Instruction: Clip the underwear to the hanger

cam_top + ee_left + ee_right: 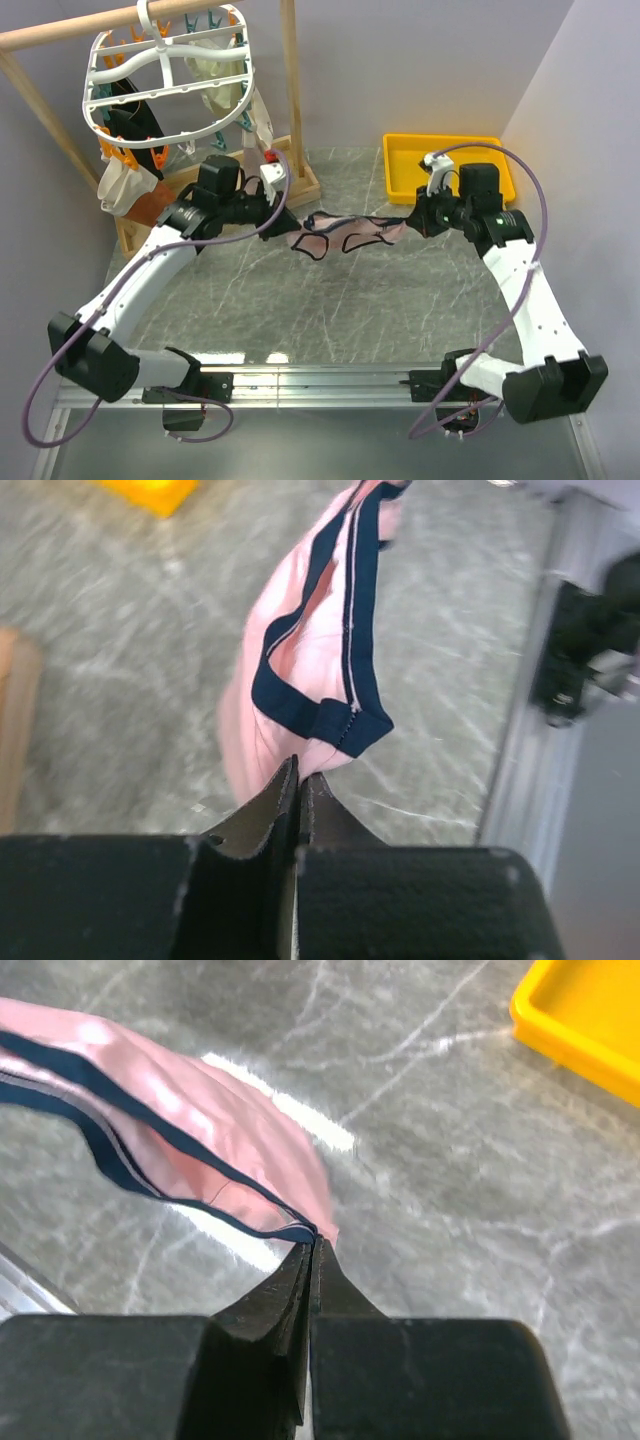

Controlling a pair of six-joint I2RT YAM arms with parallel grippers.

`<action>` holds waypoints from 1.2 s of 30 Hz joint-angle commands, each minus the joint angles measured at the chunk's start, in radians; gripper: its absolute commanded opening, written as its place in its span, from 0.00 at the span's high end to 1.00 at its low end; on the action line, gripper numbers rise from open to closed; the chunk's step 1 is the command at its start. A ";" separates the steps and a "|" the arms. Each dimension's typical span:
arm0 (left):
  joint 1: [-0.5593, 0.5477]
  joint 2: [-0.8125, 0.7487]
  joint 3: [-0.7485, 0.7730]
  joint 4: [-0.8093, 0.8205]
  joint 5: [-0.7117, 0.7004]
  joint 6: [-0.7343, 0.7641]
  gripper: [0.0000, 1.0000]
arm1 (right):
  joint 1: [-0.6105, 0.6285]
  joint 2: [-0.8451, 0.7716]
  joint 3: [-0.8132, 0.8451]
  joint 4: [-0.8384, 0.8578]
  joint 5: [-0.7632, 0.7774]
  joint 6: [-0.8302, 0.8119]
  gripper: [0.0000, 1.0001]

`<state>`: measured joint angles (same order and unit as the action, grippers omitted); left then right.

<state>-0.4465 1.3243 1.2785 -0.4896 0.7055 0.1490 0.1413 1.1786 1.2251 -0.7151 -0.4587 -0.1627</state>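
Underwear pinched at opposite ends by left end effector and right end effector, both clamped on fabric. Taut span advised; both ends to be raised together toward hanger.

Left arm and right arm both reach forward, elbows bent, forearms angled inward toward each other. Left gripper: jaws pressed together, pinching one end of the underwear. Right gripper: jaws likewise closed on the opposite end. Grippers well apart, roughly level.
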 commanded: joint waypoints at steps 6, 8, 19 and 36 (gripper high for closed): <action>-0.003 -0.115 -0.169 -0.064 0.322 0.052 0.91 | 0.006 -0.235 -0.085 -0.239 0.017 -0.129 1.00; -0.003 -0.120 -0.211 -0.044 0.333 0.023 0.91 | 0.012 -0.258 -0.107 -0.259 0.025 -0.124 1.00; -0.003 0.254 -0.225 0.080 0.011 0.000 0.69 | 0.050 0.229 -0.191 0.006 0.152 -0.040 1.00; -0.061 0.306 -0.196 0.186 -0.187 -0.051 0.46 | 0.063 0.484 -0.111 0.097 0.255 0.020 1.00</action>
<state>-0.4824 1.5871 1.0454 -0.3389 0.5980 0.1326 0.1986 1.6424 1.0775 -0.6563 -0.2497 -0.1703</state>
